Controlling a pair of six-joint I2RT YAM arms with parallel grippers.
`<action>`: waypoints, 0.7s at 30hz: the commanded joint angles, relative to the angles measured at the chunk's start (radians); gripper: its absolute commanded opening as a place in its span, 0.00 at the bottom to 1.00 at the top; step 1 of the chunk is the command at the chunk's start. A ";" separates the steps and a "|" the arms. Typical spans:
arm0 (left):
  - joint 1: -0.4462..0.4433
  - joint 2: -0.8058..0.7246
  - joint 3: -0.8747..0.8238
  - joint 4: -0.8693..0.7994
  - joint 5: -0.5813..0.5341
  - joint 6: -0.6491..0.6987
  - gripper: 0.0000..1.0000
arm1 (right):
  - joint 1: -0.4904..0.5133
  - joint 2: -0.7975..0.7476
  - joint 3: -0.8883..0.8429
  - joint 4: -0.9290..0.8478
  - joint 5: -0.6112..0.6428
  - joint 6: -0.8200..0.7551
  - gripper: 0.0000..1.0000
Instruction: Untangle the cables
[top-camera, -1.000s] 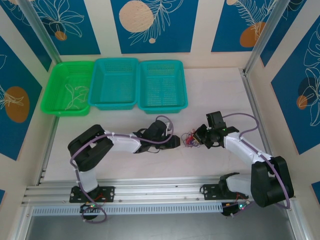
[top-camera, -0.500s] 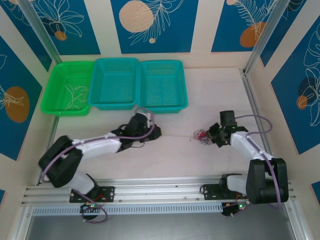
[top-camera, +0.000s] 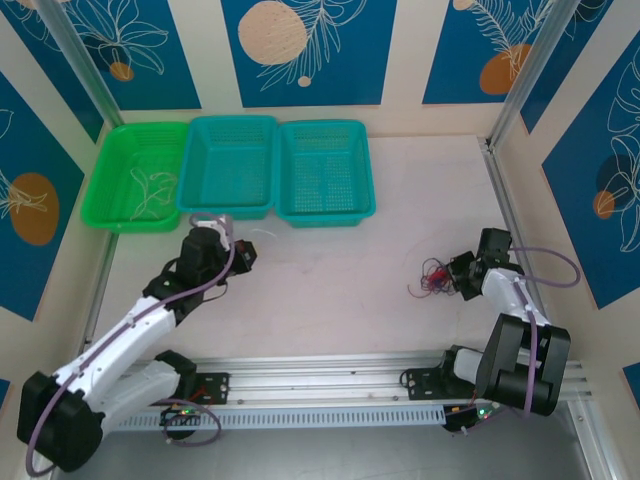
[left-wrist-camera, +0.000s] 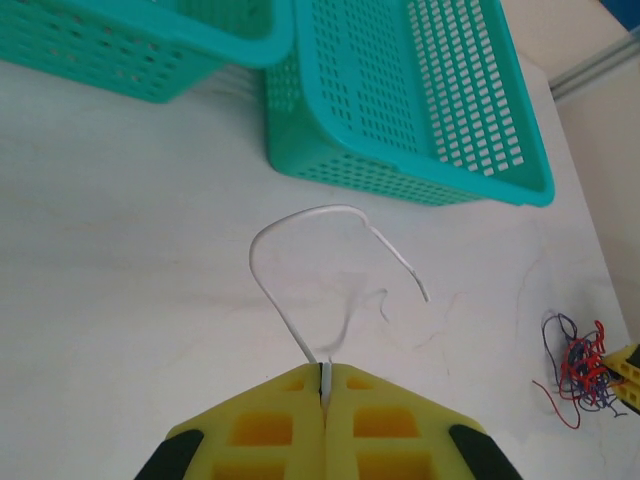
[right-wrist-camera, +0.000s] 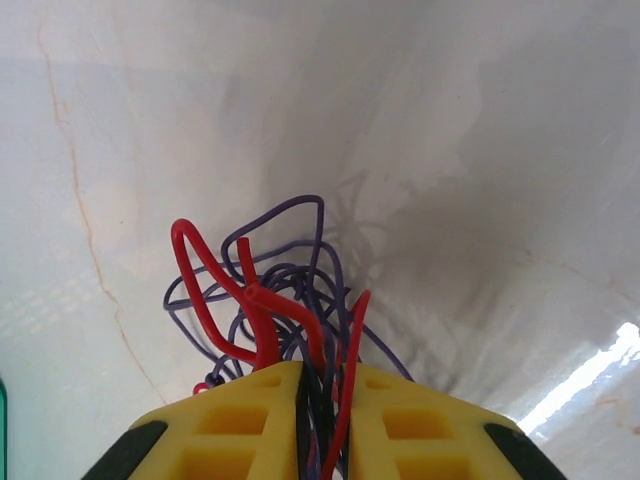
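Your left claw (left-wrist-camera: 325, 372) pinched the whitish wire (left-wrist-camera: 330, 208), one thin loop ahead. Your right claw (right-wrist-camera: 322, 378) clamped the red-and-dark tangle (right-wrist-camera: 258, 295).

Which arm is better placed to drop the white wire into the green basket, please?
Left: the left gripper pinches the white wire near the green basket; the right gripper grips the tangle farther away.
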 joint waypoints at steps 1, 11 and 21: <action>0.050 -0.059 0.029 -0.142 -0.009 0.073 0.00 | 0.005 -0.026 0.024 -0.021 -0.058 -0.022 0.19; 0.171 -0.055 0.301 -0.212 0.049 0.191 0.00 | 0.250 -0.132 0.056 0.050 -0.285 -0.093 0.65; 0.439 0.219 0.711 -0.214 -0.021 0.303 0.00 | 0.328 -0.276 0.159 -0.034 -0.311 -0.120 0.79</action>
